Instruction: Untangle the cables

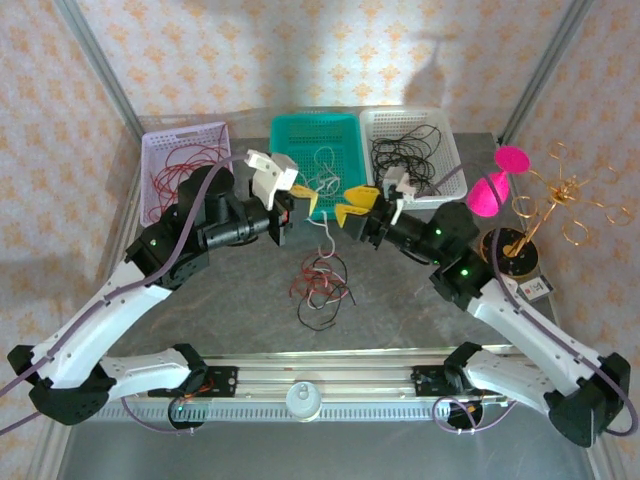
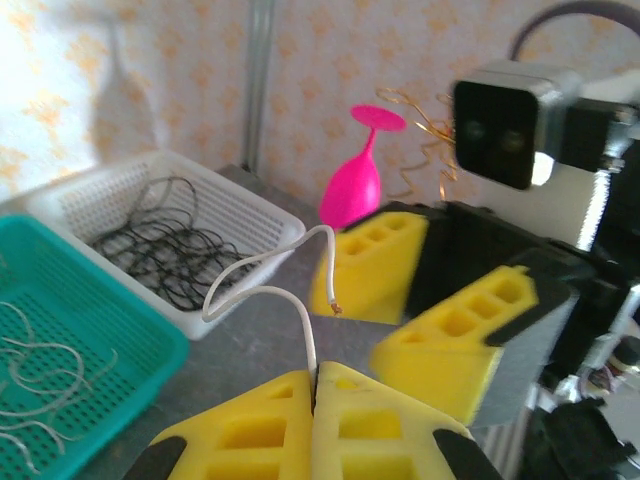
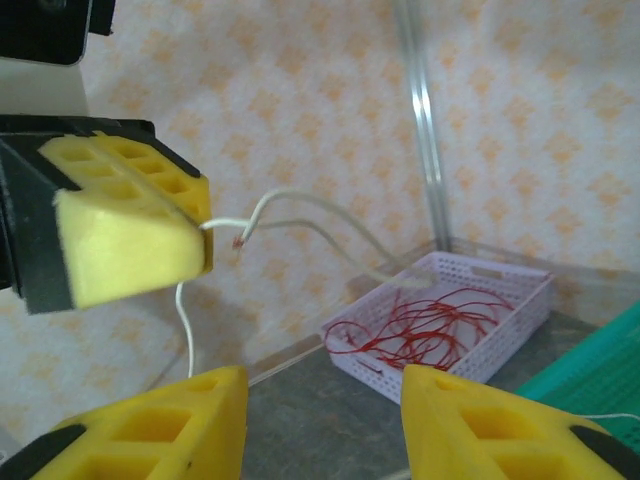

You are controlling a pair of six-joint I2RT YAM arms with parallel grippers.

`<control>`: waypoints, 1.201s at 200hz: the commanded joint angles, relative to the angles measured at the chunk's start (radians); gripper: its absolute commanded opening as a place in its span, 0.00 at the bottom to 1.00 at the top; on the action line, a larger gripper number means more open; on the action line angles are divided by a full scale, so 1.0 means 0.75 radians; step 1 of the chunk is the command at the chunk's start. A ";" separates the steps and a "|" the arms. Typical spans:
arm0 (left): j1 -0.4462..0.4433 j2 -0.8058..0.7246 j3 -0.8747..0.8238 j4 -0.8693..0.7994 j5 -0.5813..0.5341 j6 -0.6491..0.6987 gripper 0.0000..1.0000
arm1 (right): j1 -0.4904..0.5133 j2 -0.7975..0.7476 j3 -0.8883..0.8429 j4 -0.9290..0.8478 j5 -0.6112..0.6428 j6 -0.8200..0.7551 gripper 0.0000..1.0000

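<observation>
A white wire (image 2: 262, 290) is pinched in the clamped left gripper (image 2: 313, 378), arching up from it. Just beyond, the right gripper (image 3: 325, 385) stands open. Below both, a red-black cable tangle (image 1: 320, 285) lies on the table (image 1: 400, 310).

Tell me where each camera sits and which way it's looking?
Top external: above and behind the arms, looking down at the table and cable tangle; left arm and right arm show.
Left wrist: on the left arm, facing right toward the white basket; its left pincer grips a white cable.
Right wrist: on the right arm, facing left toward the purple basket; its open right pincer shows.
Shared: both wrist views show the white cable.
</observation>
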 commanded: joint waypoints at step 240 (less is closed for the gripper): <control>0.002 -0.137 -0.219 0.081 0.129 -0.198 0.00 | -0.020 0.039 0.018 0.171 0.948 0.572 0.00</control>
